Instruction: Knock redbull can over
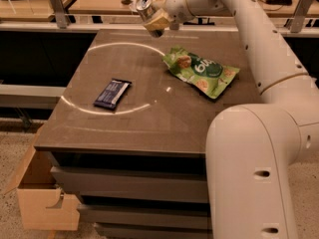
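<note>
The redbull can is a slim silver-grey can with a shiny top. It is held tilted in my gripper above the far edge of the table, its top leaning left and toward the camera. My gripper is right against the can's lower right side, at the end of the white arm that reaches in from the right. The can's base shows below the gripper.
A flat dark blue wrapped bar lies on the left of the table. A green crinkly chip bag lies to the right of the middle. A rail runs behind the table. A cardboard box sits on the floor at the left.
</note>
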{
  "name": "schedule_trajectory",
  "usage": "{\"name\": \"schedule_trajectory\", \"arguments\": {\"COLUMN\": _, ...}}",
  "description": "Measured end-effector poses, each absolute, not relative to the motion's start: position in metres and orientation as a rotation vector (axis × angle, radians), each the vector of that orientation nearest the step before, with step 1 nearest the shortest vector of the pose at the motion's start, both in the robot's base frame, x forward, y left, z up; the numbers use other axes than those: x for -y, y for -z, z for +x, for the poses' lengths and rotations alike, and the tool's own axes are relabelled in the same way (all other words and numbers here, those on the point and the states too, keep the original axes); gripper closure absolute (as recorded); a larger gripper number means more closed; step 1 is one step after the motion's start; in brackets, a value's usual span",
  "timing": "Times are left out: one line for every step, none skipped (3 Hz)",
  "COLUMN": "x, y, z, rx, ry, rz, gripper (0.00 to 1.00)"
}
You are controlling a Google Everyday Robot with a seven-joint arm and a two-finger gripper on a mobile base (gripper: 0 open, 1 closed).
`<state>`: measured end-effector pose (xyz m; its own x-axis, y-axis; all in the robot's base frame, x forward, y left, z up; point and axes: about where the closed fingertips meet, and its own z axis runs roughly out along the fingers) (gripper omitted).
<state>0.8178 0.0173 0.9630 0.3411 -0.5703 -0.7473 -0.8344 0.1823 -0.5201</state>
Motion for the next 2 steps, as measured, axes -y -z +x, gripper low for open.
{"name": "schedule_trajectory", "arguments": {"x": -0.0134, "y": -0.9639, "z": 0.7828, "rx": -1.173, "ry": -0.138, "rz": -1.845, "gripper": 1.0}}
{"name": "schedule_trajectory", "arguments": {"x": -0.0152, "y": -0.9561, "z": 0.7756, "rx": -1.136, "ry": -0.156, "rz": -1.893, "gripper": 1.0}}
